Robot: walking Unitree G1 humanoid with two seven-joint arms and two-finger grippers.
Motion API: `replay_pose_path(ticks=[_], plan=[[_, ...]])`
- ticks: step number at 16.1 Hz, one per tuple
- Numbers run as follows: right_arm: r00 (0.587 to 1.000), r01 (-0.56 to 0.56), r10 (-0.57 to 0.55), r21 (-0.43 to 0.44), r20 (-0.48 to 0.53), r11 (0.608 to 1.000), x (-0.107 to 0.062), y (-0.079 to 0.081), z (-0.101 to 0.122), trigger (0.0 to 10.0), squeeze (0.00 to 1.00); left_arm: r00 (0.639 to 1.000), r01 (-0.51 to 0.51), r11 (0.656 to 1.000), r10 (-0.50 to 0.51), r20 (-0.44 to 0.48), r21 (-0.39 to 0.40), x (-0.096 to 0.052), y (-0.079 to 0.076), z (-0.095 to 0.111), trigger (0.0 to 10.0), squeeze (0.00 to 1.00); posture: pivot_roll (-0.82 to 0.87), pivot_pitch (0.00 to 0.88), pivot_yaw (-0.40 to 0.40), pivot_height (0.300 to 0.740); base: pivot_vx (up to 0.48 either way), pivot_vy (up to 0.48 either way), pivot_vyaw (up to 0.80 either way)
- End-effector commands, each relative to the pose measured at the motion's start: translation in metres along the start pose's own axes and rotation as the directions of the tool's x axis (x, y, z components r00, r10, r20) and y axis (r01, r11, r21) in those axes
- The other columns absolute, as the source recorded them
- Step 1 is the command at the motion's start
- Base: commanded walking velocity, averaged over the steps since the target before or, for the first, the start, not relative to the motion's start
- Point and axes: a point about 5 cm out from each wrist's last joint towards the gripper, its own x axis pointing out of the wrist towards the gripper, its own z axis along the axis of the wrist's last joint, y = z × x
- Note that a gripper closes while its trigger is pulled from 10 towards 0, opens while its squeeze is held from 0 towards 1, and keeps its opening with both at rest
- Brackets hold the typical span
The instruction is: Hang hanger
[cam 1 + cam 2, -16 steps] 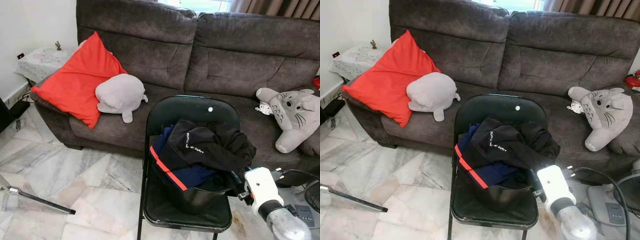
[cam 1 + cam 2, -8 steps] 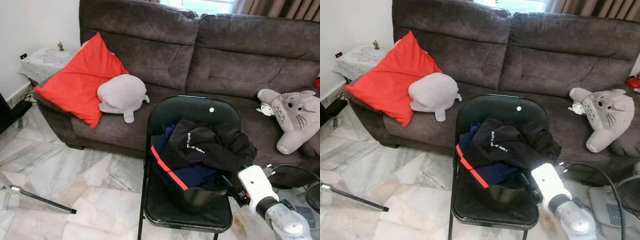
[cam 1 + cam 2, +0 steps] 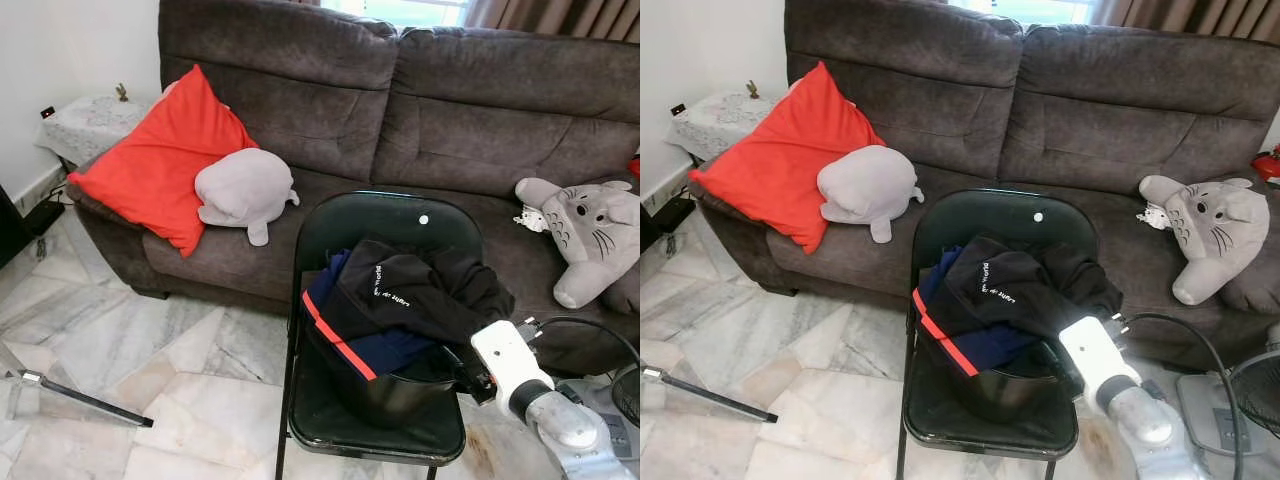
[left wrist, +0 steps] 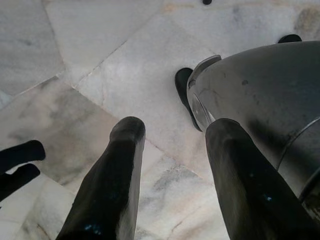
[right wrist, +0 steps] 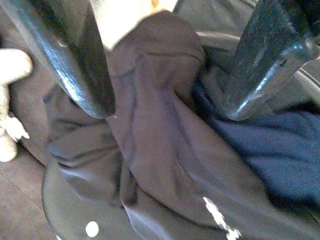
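From the head views, one black folding chair (image 3: pixel 385 225) stands before one dark sofa (image 3: pixel 450 110); on its seat sits one black basin (image 3: pixel 395 395) holding a heap of clothes: a black jacket (image 3: pixel 420 295) over a navy garment with a red stripe (image 3: pixel 345 345); the sofa carries one red cushion (image 3: pixel 160 160), one grey plush (image 3: pixel 243 190) and one Totoro plush (image 3: pixel 590 230); no hanger can be made out; the right gripper (image 3: pixel 1065 375) reaches to the basin's rim; in the left wrist view the left gripper (image 4: pixel 172 145) hangs spread and empty over marble floor (image 4: pixel 100 45); in the right wrist view two fingers (image 5: pixel 82 70) stand parted just above the jacket, grasping nothing.
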Motion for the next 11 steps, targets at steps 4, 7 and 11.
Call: replay_pose_path(ticks=[4, 7, 11], plan=[[0.998, 0.027, -0.028, -0.017, -0.062, 0.999, 0.008, -0.008, -0.009, 10.0, 0.0, 1.0, 0.011, 1.0, -0.011, -0.028, 0.008, -0.001, -0.001, -0.007, 10.0, 0.0, -0.01, 0.08, -0.048, 0.74, 0.0, 0.0, 0.0], [1.0, 0.016, -0.016, -0.011, -0.017, 1.0, 0.02, -0.007, 0.0, 10.0, 0.0, 1.0, 0.011, 1.0, -0.011, -0.028, 0.008, -0.001, -0.001, -0.006, 10.0, 0.0, -0.01, 0.082, -0.046, 0.74, 0.0, 0.0, 0.0], [1.0, -0.005, 0.005, -0.01, -0.005, 1.0, 0.029, -0.004, 0.005, 10.0, 0.0, 1.0, 0.011, 1.0, -0.01, -0.028, 0.006, -0.001, -0.001, -0.006, 10.0, 0.0, 0.0, 0.085, -0.045, 0.74, 0.0, 0.0, 0.0]])
